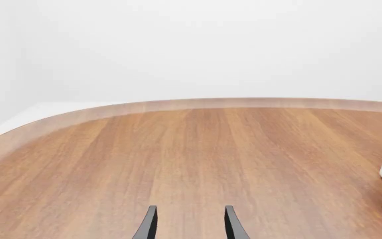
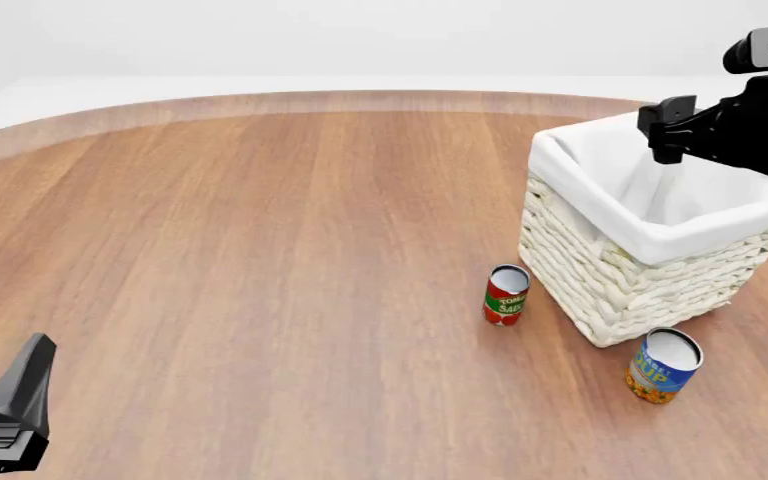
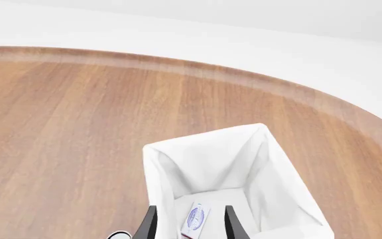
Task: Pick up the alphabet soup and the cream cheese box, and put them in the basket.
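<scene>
The soup can (image 2: 663,366) is standing upright on the table (image 2: 264,230), just beside the near corner of the basket (image 2: 624,285) and outside it, its blue and yellow label facing the camera. The cream cheese box (image 3: 194,219) is showing in the right wrist view between the two dark fingers, over the white cloth inside the basket; whether it is resting on the lining or being pinched, I cannot tell, since the fingertips run off the edge of the picture. The right gripper (image 3: 191,224) is hanging above the basket's opening with its fingers apart by a bit more than the width of the box. The red and green can (image 2: 506,295) is standing upright near the basket's left wall, apart from the soup can. The left gripper (image 1: 189,226) is sitting low over bare wood on the table's near left, well apart from everything, its fingers spread and holding nothing.
</scene>
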### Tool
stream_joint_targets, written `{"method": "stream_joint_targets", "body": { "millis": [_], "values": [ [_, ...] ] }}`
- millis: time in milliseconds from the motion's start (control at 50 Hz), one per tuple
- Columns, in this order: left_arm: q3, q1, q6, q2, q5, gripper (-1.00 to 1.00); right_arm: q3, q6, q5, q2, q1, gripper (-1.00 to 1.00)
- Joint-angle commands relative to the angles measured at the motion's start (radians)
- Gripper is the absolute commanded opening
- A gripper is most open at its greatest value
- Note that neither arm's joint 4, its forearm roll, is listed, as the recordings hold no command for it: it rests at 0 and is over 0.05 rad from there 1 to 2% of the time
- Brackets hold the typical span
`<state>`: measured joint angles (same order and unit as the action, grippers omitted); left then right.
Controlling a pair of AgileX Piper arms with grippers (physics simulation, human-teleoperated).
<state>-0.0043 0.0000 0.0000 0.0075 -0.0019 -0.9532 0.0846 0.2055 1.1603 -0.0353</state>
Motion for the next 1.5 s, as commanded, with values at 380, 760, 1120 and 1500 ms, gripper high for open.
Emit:
{"method": "stream_joint_targets", "body": {
  "millis": [380, 760, 1120, 1500],
  "values": [
    [0.000, 0.000, 0.000, 0.000, 0.000, 1.00, 0.013, 0.010, 0.037, -0.054, 0.004, 1.00],
    [0.000, 0.000, 0.000, 0.000, 0.000, 1.00, 0.085, 0.007, 0.077, -0.144, 0.016, 1.00],
    [0.000, 0.000, 0.000, 0.000, 0.000, 1.00, 0.153, -0.003, 0.119, -0.231, 0.024, 1.00],
    [0.000, 0.000, 0.000, 0.000, 0.000, 1.00, 0.227, -0.010, 0.162, -0.326, 0.031, 1.00]
  ]
}}
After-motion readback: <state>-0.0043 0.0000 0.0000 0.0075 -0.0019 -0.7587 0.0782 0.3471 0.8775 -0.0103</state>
